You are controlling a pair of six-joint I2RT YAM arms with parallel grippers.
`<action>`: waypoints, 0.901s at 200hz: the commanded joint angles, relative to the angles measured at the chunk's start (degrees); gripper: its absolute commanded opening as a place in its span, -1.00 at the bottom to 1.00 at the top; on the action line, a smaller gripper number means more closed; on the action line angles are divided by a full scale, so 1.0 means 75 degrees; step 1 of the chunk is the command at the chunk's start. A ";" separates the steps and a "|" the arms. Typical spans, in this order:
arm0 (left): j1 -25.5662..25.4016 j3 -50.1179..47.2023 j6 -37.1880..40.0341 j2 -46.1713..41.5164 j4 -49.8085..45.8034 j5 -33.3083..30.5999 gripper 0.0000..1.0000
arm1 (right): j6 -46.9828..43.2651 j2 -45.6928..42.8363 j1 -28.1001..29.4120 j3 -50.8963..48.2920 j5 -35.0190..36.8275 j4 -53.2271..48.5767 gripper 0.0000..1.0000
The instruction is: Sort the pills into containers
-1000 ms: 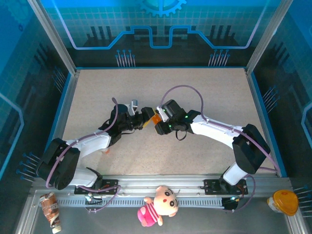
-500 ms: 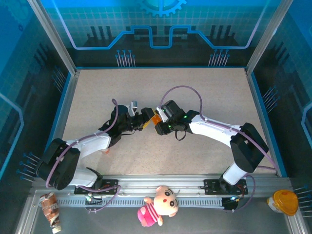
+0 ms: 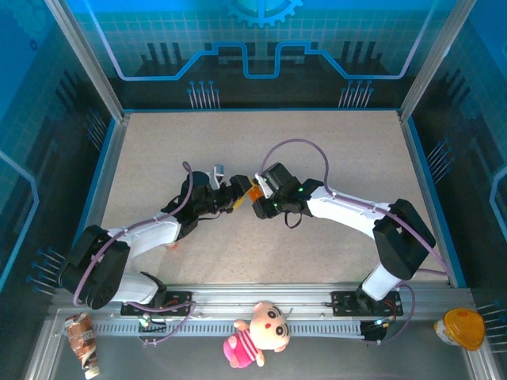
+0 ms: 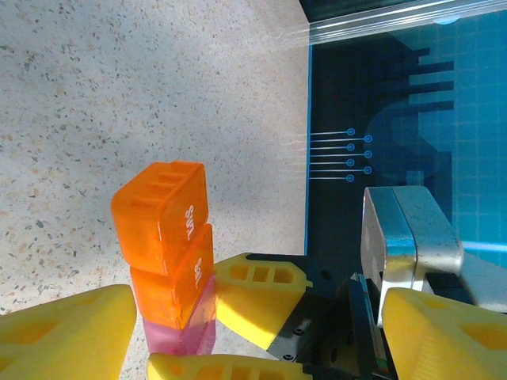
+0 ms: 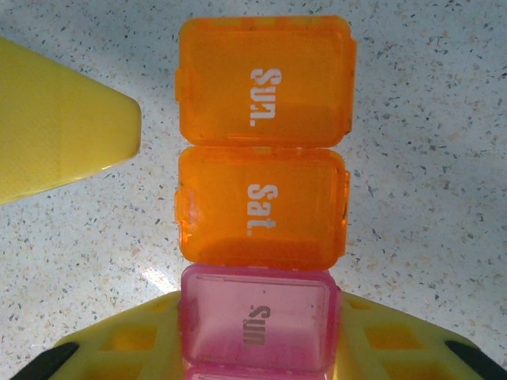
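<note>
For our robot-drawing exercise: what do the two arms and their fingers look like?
The left arm and right arm have white shells with black joints. A purple-grey cable loops along each. The fingers are yellow plastic; small green lights glow near the right wrist.

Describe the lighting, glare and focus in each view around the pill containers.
Top external: even light, sharp, soft arm shadows on the table; the containers are a tiny orange speck. Left wrist: glare streaks across the metal rail, and the left gripper's fingers up close look soft. Right wrist: containers crisp, lettering readable, one bright reflection on the table beside them.
</note>
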 commanded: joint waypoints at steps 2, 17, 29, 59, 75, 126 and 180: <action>-0.0164 0.0044 -0.0115 -0.0210 0.0599 0.0063 0.64 | 0.0041 0.0181 0.0131 0.0095 -0.0082 -0.0013 -0.24; -0.0171 -0.0071 -0.0243 -0.0244 0.0767 -0.0098 0.64 | 0.0118 0.0116 0.0106 -0.0008 -0.0172 0.0127 -0.24; -0.0174 -0.0205 -0.0387 -0.0297 0.0951 -0.0313 0.64 | 0.0208 0.0073 0.0057 -0.0088 -0.0286 0.0239 -0.24; -0.0170 -0.0626 -0.0818 -0.0543 0.1348 -0.1018 0.66 | 0.0411 -0.0061 -0.0131 -0.0294 -0.0622 0.0486 -0.24; -0.0174 -0.0852 -0.1023 -0.0658 0.1726 -0.1308 0.68 | 0.0493 -0.0099 -0.0233 -0.0355 -0.0784 0.0528 -0.24; -0.0172 -0.0878 -0.1175 -0.0589 0.1785 -0.1300 0.70 | 0.0531 -0.0148 -0.0290 -0.0392 -0.0896 0.0587 -0.25; -0.0171 -0.0851 -0.1371 -0.0113 0.2159 -0.1137 0.70 | 0.0589 -0.0182 -0.0283 -0.0363 -0.1052 0.0661 -0.25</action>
